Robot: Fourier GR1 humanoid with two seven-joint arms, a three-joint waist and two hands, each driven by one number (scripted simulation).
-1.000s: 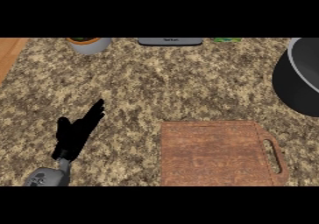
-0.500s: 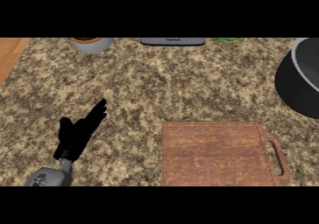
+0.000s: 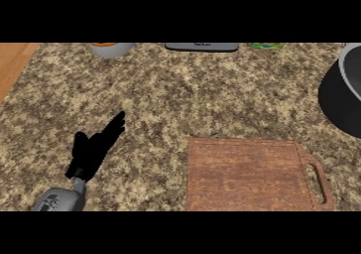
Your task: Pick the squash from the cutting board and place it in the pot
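On counter: brown wooden cutting board (image 3: 249,173), dark pot (image 3: 344,99) at right edge.

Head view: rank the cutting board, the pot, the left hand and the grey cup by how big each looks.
1. cutting board
2. pot, cut off by the view's edge, so its full size is unsure
3. left hand
4. grey cup, also partly cut off

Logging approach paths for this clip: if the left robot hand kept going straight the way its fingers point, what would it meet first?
The left robot hand points up and right over bare counter. The way looks free until the dark device at the far edge, though height is unclear.
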